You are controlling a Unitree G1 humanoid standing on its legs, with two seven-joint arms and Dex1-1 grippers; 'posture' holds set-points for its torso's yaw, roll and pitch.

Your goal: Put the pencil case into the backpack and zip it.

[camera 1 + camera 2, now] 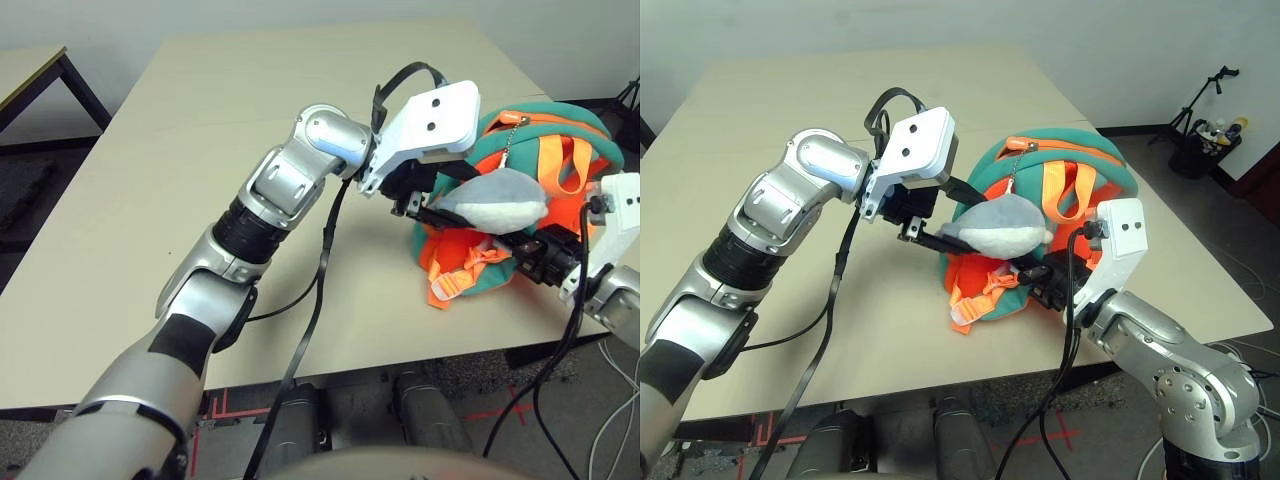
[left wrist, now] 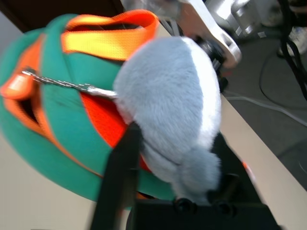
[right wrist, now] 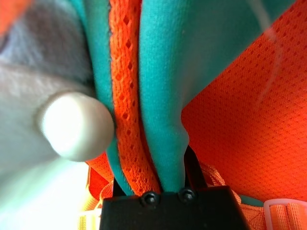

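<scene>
The orange and teal backpack (image 1: 560, 125) lies at the right of the table (image 1: 200, 120), its orange straps (image 1: 455, 275) spilling toward the front. A grey-and-white plush toy (image 1: 495, 200) hangs from it on a chain (image 2: 62, 84). My left gripper (image 1: 455, 197) is open with its black fingers (image 2: 120, 182) either side of the toy's end. My right gripper (image 1: 540, 255) is at the pack's near side, shut on a fold of teal fabric and orange mesh (image 3: 144, 120). The pencil case is out of view.
A black cable (image 1: 320, 290) hangs from my left wrist across the table to the front edge. A second table (image 1: 30, 65) stands at the far left. A tripod and small items (image 1: 1205, 130) sit on the floor to the right.
</scene>
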